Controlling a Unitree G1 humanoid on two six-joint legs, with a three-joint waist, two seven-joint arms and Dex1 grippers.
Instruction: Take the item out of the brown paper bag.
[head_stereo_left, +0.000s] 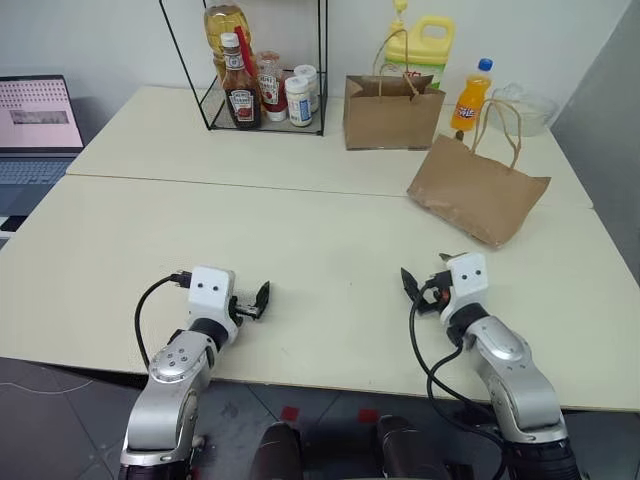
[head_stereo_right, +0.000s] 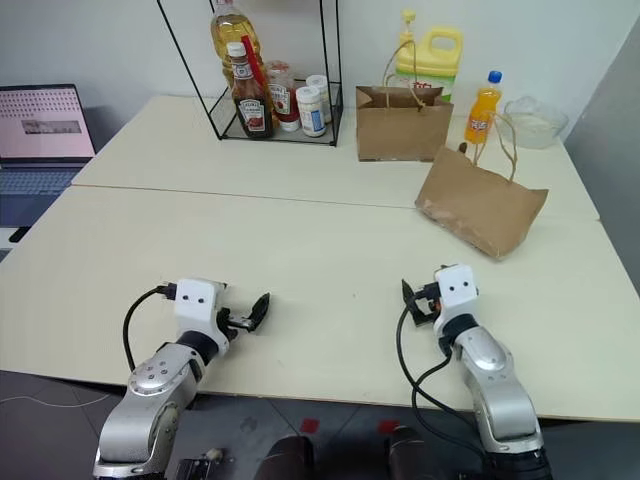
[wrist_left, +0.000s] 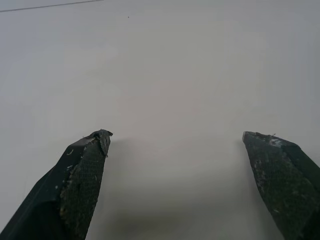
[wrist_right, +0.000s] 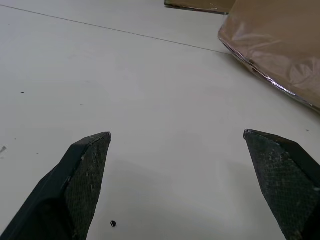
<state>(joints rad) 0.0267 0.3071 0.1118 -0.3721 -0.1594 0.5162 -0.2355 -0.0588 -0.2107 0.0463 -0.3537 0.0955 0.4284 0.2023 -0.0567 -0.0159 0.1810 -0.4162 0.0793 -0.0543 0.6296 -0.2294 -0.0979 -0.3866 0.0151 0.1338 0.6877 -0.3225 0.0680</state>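
A pale cream bench (head_stereo_left: 300, 250) fills the scene, made of two tops butted together with a thin seam running across between them. The left end effector (head_stereo_left: 262, 298) hovers low over the near top, its two black fingers (wrist_left: 82, 185) spread wide with nothing between them. The right end effector (head_stereo_left: 425, 278) sits at about the same depth, well apart from the left, its fingers (wrist_right: 82, 182) likewise wide and empty, with bare bench under them.

Beyond the right end effector, on the far right of the near top, the brown paper bag (head_stereo_left: 478, 190) lies tipped over, creased, its twine handles (head_stereo_left: 500, 125) looping up toward the back. The item is probably inside it; its mouth faces away, so the bag's contents cannot be seen.

Behind the tipped bag a second, neater brown bag (head_stereo_left: 392, 112) stands upright, with a yellow jug (head_stereo_left: 425, 45) behind it and an orange soda bottle (head_stereo_left: 471, 97) just beside it on the right. A clear bowl (head_stereo_left: 525, 108) stands further right. At the back centre a black wire rack (head_stereo_left: 265, 70) holds a ketchup bottle (head_stereo_left: 240, 97), an oil bottle (head_stereo_left: 226, 25) and small jars (head_stereo_left: 298, 98). A laptop (head_stereo_left: 35, 130) sits open off the far left edge.
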